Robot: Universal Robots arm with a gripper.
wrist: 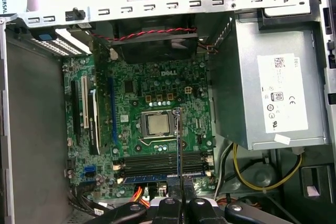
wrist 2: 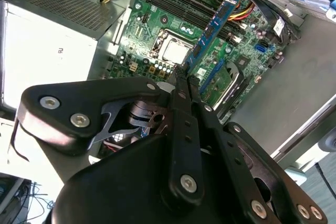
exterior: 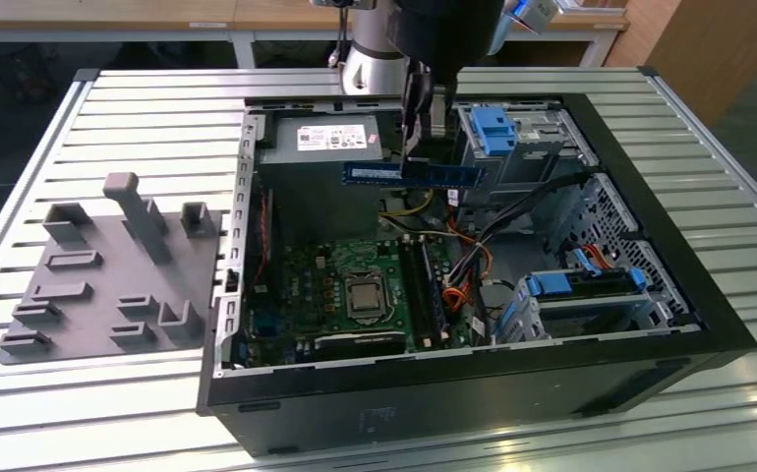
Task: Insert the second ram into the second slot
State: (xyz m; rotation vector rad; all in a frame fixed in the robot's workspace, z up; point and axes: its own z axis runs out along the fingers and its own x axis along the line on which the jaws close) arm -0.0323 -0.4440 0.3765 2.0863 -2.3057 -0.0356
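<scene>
Slatted metal table (exterior: pixel 130 108) holding open PC case (exterior: pixel 700 305), my claw (exterior: pixel 418 157) clamping tight on second ram (exterior: pixel 451 175), hanging it up over motherboard (exterior: pixel 307 285), crosswise to slots (exterior: pixel 421 283)

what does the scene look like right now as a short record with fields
gripper: shut on the second ram
ram position: held in the air above the open computer case, not in a slot
motherboard: on the case floor, cpu uncovered
power supply: grey box beside the motherboard
outside the case: grey fixture plate on the slatted table
</scene>
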